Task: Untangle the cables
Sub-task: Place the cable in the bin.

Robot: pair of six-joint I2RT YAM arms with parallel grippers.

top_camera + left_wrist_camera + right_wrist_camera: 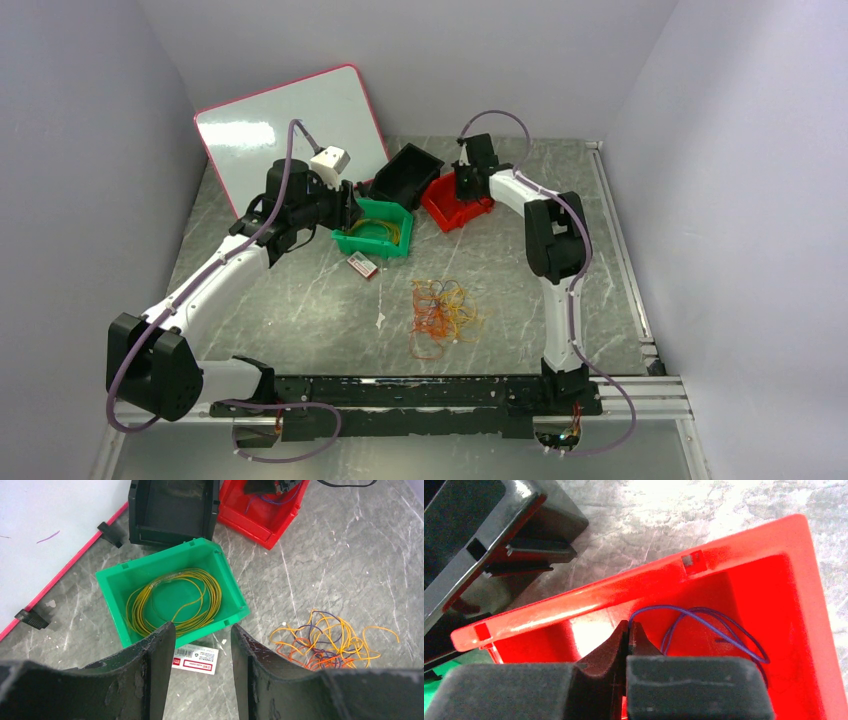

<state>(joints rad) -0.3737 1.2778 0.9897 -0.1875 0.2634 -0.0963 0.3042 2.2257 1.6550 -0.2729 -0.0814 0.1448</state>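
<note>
- The cables [445,312] lay as a loose knot of yellow, orange and red loops on the bare counter [300,300]. They were well apart from both grippers, ahead and to the right of the left gripper [201,631].
- One yellow cable [175,600] sat coiled in the green bin [155,557], just ahead of the left gripper. That gripper's jaws stood apart with nothing between them.
- A purple cable [704,625] looped inside the red bin [589,600], and its end ran to the tips of the right gripper [628,630]. The jaws there were pressed together, apparently pinching the strand (probably held low so it would drop inside the walls).
- The black bin [469,525], to the left of the right gripper, showed no cable in its visible part.
- The green and red bins seemingly took one freed strand each, so most of the knot remained to be sorted.
</note>
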